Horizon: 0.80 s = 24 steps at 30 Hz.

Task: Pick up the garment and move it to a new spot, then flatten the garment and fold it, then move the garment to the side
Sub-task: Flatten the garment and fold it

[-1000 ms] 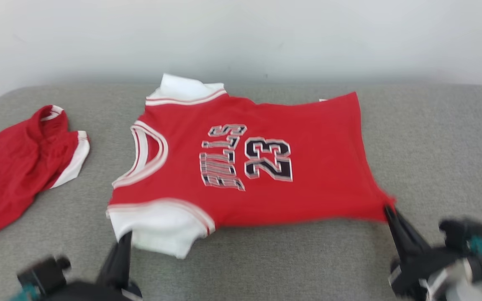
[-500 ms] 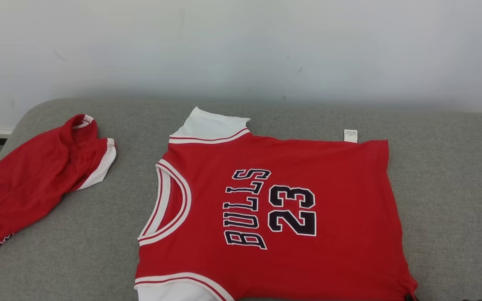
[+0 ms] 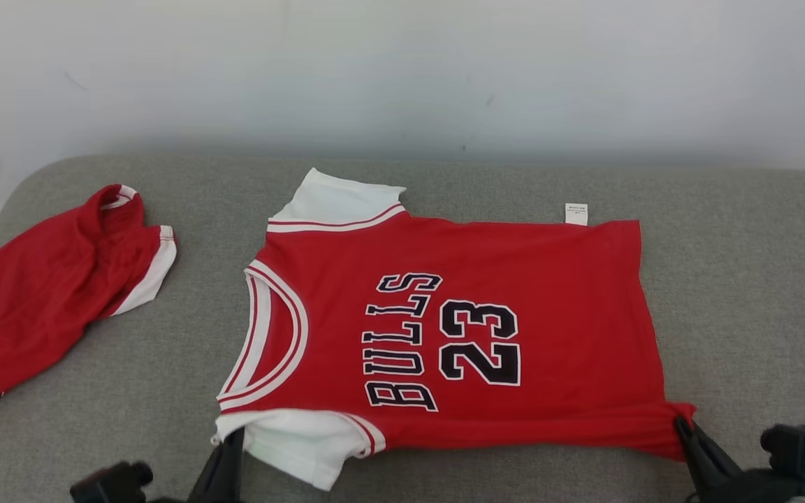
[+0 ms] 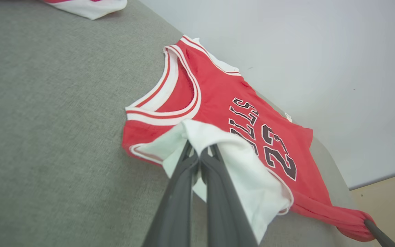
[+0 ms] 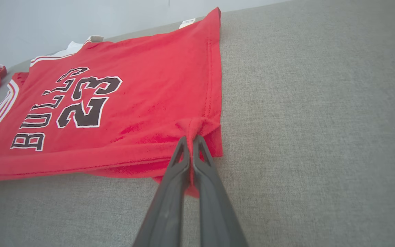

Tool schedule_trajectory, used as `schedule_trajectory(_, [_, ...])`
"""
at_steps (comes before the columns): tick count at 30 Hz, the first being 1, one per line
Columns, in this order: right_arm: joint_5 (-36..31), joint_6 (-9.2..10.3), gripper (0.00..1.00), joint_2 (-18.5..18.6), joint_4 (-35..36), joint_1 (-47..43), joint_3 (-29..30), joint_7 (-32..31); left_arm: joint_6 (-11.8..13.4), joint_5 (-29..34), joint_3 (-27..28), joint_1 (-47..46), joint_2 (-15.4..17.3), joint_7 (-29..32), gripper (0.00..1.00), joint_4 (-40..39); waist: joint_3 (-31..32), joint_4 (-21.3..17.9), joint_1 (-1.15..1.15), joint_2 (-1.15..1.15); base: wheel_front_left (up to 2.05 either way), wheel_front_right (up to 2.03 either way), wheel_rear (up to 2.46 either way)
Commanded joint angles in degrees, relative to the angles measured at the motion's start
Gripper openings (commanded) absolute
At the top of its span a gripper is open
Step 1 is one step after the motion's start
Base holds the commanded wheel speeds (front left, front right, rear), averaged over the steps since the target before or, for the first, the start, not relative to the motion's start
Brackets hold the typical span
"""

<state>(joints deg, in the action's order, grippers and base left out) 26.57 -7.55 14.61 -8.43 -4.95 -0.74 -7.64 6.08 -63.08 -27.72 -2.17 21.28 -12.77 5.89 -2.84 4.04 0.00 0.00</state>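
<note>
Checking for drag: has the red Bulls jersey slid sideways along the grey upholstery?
No. The red Bulls jersey keeps the same gap to the crumpled red garment beside it; only the head view shifted.

The jersey (image 3: 556, 293) lies on the cushion (image 3: 745, 279), right of another garment (image 3: 39, 286).

I'm looking at a grey fabric cushion (image 3: 759, 279) set against a white wall (image 3: 402, 63). The light is soft and even. A beige floor (image 4: 394, 197) lies beyond it.
</note>
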Motion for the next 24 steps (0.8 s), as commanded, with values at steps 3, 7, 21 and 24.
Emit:
schedule_trajectory(3, [-1.1,0.14,0.0,0.0,-2.0,4.5,-0.6,-0.7,-0.5,0.9,0.0,-5.1,0.1,1.3,0.0,1.4,-1.7,-0.8,0.0,0.0,0.0,0.0,0.0])
schedule_trajectory(7, [-2.4,0.14,0.0,-0.5,-6.9,11.4,-2.7,-1.5,-1.7,1.8,0.3,-11.9,0.0,2.6,0.0,6.8,-3.4,-1.9,0.0,0.0,0.0,0.0,0.0])
schedule_trajectory(21, [-5.0,0.14,0.37,-1.7,-26.7,29.0,-6.5,4.1,-8.2,5.2,-2.5,-27.3,-2.9,2.6,1.0,28.9,-5.8,-2.7,0.0,0.0,0.0,0.0,0.0])
schedule_trajectory(24, [-6.2,0.14,1.0,-1.1,-29.4,29.8,-7.1,7.4,-9.5,5.4,-2.2,-28.3,-3.8,0.6,1.0,31.6,-5.1,-2.2,0.0,0.0,0.0,0.0,0.0])
